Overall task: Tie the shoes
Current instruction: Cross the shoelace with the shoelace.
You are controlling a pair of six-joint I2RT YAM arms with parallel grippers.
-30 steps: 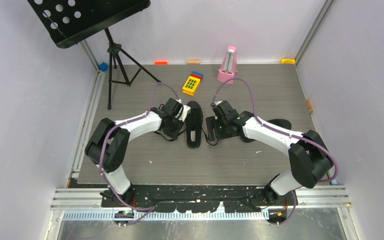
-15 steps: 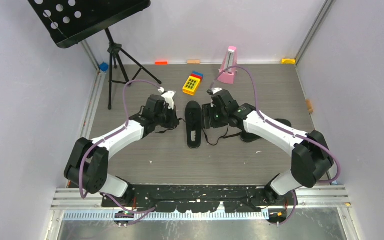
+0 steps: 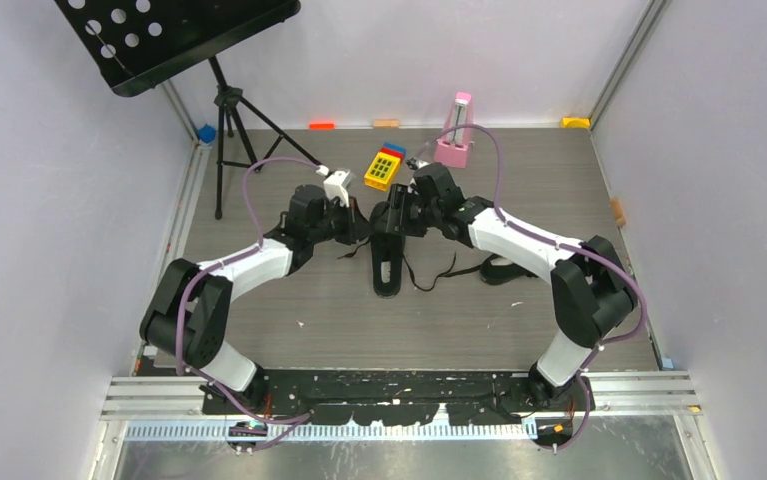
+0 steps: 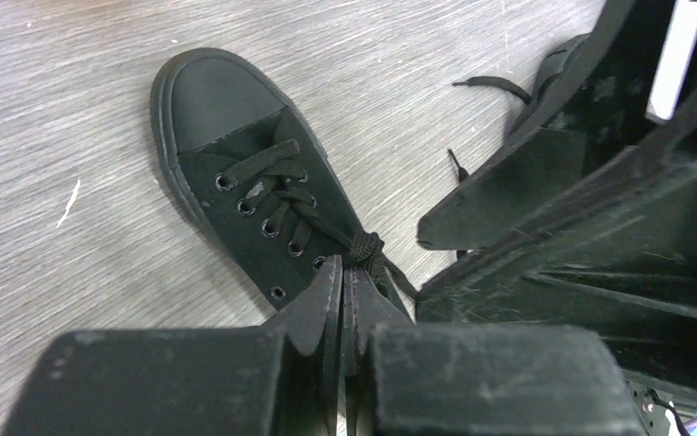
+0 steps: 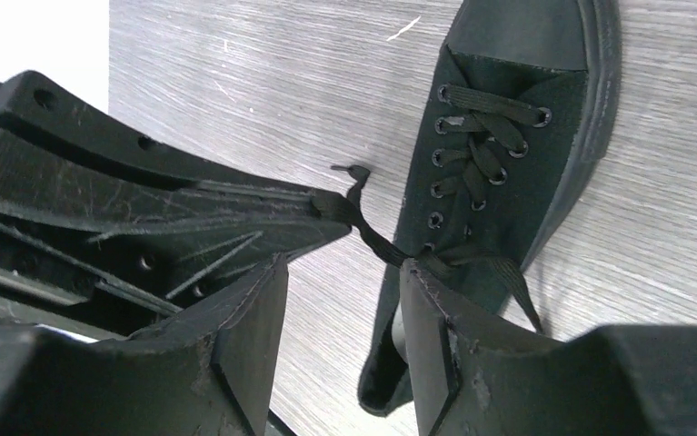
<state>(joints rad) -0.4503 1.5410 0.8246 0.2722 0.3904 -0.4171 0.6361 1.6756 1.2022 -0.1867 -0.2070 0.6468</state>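
One black shoe (image 3: 387, 262) lies mid-table with its heel towards the arms. The left wrist view shows its toe cap, crossed laces and a knot (image 4: 363, 247). My left gripper (image 4: 345, 270) is shut, with its tips right at that knot. In the right wrist view a taut lace (image 5: 372, 238) runs from the shoe (image 5: 508, 182) into the left gripper's tip (image 5: 322, 204). My right gripper (image 5: 340, 272) stands open beside the shoe's toe end, with the shoe's edge in view between its fingers. The second shoe (image 3: 507, 270) lies partly hidden under the right arm.
A yellow toy block (image 3: 384, 168) and a pink metronome (image 3: 454, 130) stand just behind the grippers. A black music stand (image 3: 229, 100) rises at the back left. Small coloured blocks lie along the back wall. Loose lace (image 3: 429, 280) trails right of the shoe.
Both grippers moved from the shoe's sides to its far end and drew closer together. The left gripper stayed shut. The right gripper's jaws narrowed somewhat.
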